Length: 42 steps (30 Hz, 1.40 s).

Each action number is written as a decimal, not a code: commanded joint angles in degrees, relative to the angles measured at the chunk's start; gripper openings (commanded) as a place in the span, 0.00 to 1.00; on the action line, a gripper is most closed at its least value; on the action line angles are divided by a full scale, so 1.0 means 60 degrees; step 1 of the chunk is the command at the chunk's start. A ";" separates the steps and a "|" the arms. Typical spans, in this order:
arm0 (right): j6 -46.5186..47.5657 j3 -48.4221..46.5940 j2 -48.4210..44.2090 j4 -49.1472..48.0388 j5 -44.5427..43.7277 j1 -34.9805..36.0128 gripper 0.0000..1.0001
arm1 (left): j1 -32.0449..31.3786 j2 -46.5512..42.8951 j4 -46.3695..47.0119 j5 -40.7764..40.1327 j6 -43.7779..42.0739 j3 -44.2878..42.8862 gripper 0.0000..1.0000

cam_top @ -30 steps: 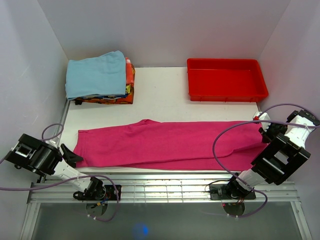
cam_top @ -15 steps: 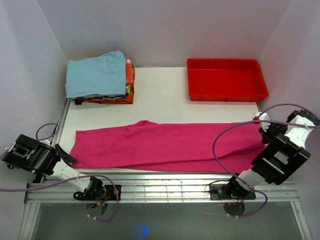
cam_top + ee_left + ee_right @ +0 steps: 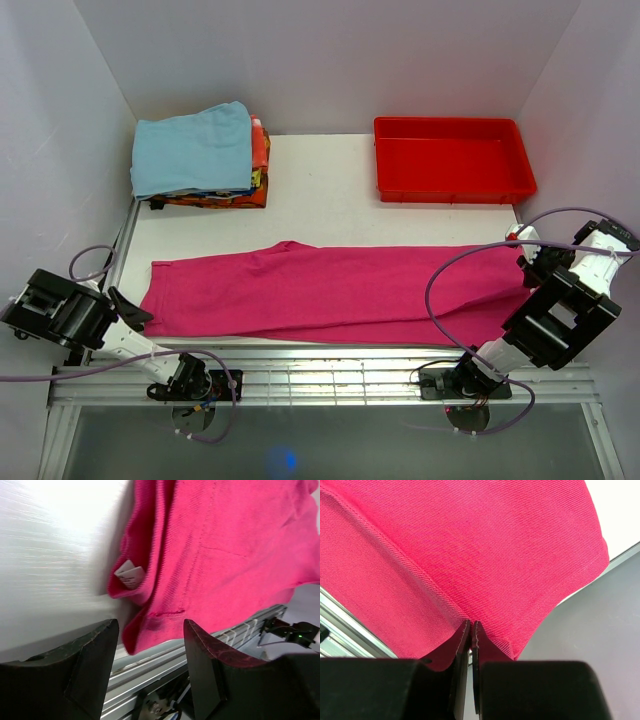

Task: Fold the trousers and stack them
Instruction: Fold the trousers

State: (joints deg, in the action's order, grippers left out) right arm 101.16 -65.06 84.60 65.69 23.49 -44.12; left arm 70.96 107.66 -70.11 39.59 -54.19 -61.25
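Lying lengthwise along the near side of the white table (image 3: 330, 205), the magenta trousers (image 3: 330, 292) stretch flat from left to right, their near edge reaching the table's front rim. The right jaws are pinched closed on a fold of cloth at the trousers' right end, while the left jaws stand apart and hold nothing, just beside the left end where a small white label (image 3: 129, 575) peeks out. Well behind, a light blue cloth (image 3: 190, 148) tops a stack at far left and a red tray (image 3: 452, 160) sits at far right.
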 commanded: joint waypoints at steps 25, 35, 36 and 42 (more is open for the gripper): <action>0.0146 -0.0671 0.0212 0.0214 0.0304 -0.0015 0.08 | 0.0010 -0.0336 -0.0839 0.0622 -0.0270 -0.0864 0.10; 0.0307 -0.0978 0.0285 0.0638 0.0729 -0.0030 0.08 | -0.1160 -0.0511 -0.1338 0.1428 0.0519 -0.2342 0.00; 0.0307 -0.1036 0.0300 0.0711 0.0744 -0.0059 0.08 | -0.1278 -0.0482 -0.1324 0.1544 0.0667 -0.2939 0.00; 0.0863 -0.1360 0.0432 0.1458 0.1008 -0.0351 0.08 | -0.2099 -0.0014 -0.1148 0.1561 0.1444 -0.4964 0.00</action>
State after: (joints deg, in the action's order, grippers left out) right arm 102.85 -70.54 86.91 71.57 28.53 -44.58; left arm 59.33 108.97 -82.83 45.78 -47.53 -83.74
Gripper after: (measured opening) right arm 0.082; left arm 0.025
